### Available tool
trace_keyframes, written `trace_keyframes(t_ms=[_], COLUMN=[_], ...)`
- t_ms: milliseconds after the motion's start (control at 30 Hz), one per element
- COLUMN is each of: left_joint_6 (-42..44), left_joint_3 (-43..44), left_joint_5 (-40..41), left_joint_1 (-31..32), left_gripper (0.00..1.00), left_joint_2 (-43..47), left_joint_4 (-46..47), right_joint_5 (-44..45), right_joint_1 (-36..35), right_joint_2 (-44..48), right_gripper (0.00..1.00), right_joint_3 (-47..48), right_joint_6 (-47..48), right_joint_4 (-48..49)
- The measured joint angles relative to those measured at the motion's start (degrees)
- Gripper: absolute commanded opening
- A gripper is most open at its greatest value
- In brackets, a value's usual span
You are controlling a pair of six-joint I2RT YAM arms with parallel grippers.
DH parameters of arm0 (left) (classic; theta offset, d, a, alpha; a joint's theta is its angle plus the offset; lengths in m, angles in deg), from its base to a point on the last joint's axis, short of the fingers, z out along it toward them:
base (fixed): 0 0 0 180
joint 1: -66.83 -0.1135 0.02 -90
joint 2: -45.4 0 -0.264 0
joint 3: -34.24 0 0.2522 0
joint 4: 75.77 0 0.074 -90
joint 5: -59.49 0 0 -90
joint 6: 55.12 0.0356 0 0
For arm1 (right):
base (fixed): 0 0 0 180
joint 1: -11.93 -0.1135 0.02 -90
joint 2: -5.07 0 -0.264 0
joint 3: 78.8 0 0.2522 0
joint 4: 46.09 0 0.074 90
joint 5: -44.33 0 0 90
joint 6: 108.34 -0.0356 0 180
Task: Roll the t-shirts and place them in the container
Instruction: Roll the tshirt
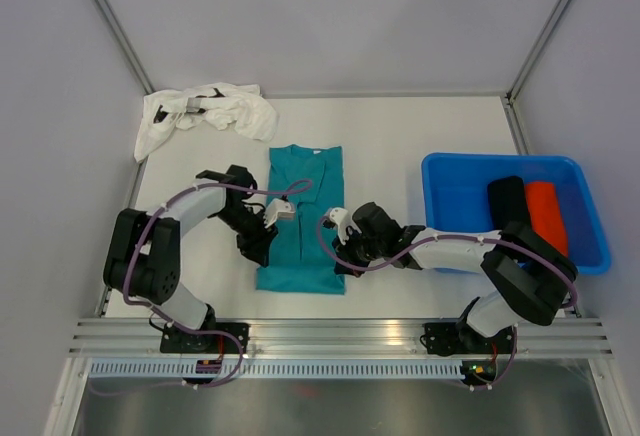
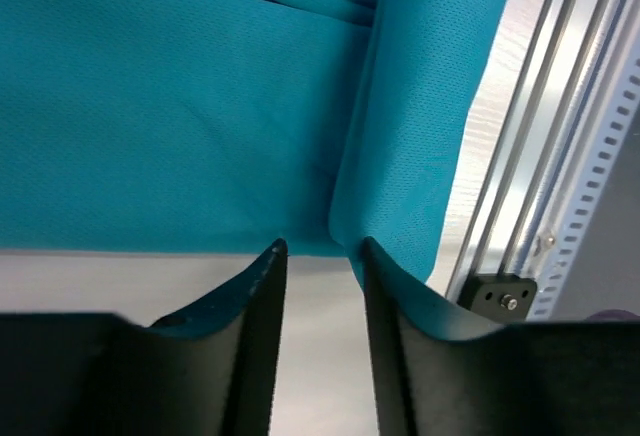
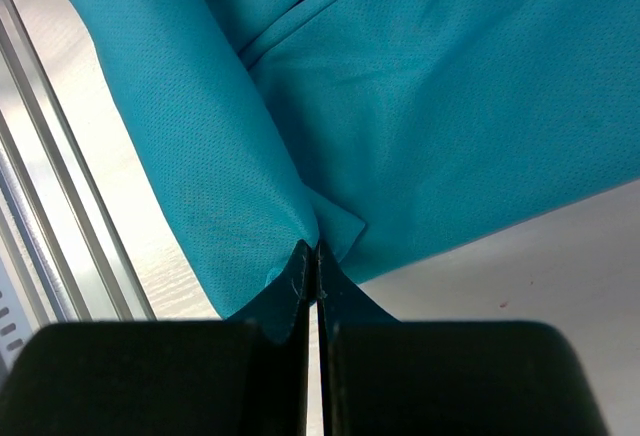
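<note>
The teal t-shirt (image 1: 303, 218) lies folded into a long strip in the middle of the table, collar at the far end. My left gripper (image 1: 258, 246) is at the strip's near left edge. In the left wrist view it (image 2: 320, 248) is open, its tips at the fabric's edge, and a lifted fold of the teal shirt (image 2: 180, 106) rests against the right finger. My right gripper (image 1: 340, 256) is at the near right edge. In the right wrist view it (image 3: 313, 253) is shut on a pinch of the teal hem (image 3: 450, 106). The white t-shirt (image 1: 205, 116) lies crumpled at the far left.
A blue bin (image 1: 455, 196) at the right holds a black roll (image 1: 507, 201) and an orange roll (image 1: 546, 211). An aluminium rail (image 1: 340, 336) runs along the near table edge, close to the shirt's hem. Grey walls enclose the table.
</note>
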Motion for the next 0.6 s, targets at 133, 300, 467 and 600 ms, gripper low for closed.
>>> trace_keyframes(t_ms=[133,300,467,600], left_joint_6=[-1.8,-1.9,-2.1,-4.4], left_joint_3=[0.0,0.0,0.7,5.6], left_joint_5=[0.0,0.0,0.0,-0.1], left_joint_1=[0.0,0.0,0.0,-0.1], left_gripper=[0.13,0.11,0.23,0.27], left_joint_2=[-1.8,-3.3,-3.4,-2.7], left_joint_4=[2.8,3.1,2.7,2.6], right_joint_5=[0.7,1.6,2.4,3.0], right_joint_1=[0.0,0.4,0.7,0.7], right_joint_2=[-0.3,-0.3,-0.3,-0.3], right_gripper=[0.0,0.0,0.0,0.0], right_joint_3=[0.0,0.0,0.0,0.0], right_joint_6=[0.0,-0.6,-1.5,-2.9], right_joint_4=[-0.2,-0.2,-0.2,-0.3])
